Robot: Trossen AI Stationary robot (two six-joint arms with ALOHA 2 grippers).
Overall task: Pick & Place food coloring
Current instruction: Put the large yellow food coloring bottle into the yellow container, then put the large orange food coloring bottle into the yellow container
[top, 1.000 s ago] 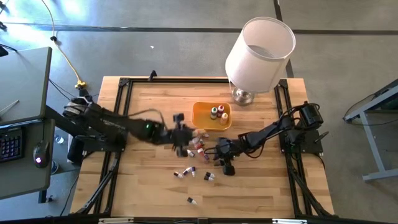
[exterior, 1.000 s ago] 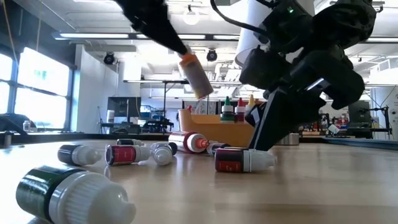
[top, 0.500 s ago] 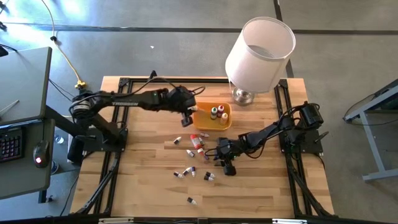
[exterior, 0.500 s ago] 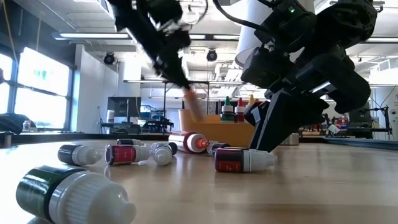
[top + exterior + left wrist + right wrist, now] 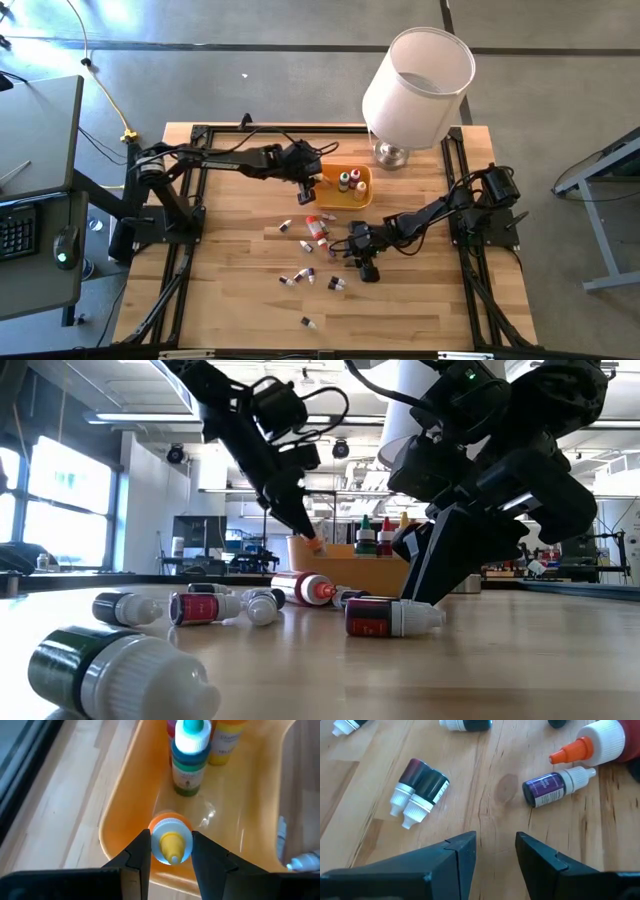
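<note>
My left gripper (image 5: 312, 182) is shut on an orange food coloring bottle (image 5: 171, 840) with a white collar and yellow tip. It holds the bottle at the left end of the orange tray (image 5: 332, 199). Three bottles (image 5: 352, 181) stand upright in the tray; the green one (image 5: 189, 765) is nearest the held bottle. Several more food coloring bottles (image 5: 318, 233) lie on their sides on the wooden table. My right gripper (image 5: 352, 246) hovers open just right of them, with bare wood between its fingers (image 5: 495, 845). My left gripper pinches the bottle's white collar (image 5: 159, 836) between its two fingers, which slant down from the table's left. The tip points back up toward the wrist and the orange body (image 5: 167, 816) points down into the tray. I cannot tell whether its base touches the tray floor.
A white lamp (image 5: 418, 82) stands at the far right, its base (image 5: 392, 155) just beyond the tray. Loose bottles lie toward the near edge (image 5: 297, 279) (image 5: 308, 322). A purple bottle (image 5: 555, 787) and a dark pair (image 5: 420, 790) lie ahead of my right gripper. Black rails frame the table.
My left gripper has carried the orange bottle from the table's middle toward the far edge and the tray, and has come down. The bottle, which hung high over the loose bottles, is now at the tray's left end. My right gripper has kept still.
</note>
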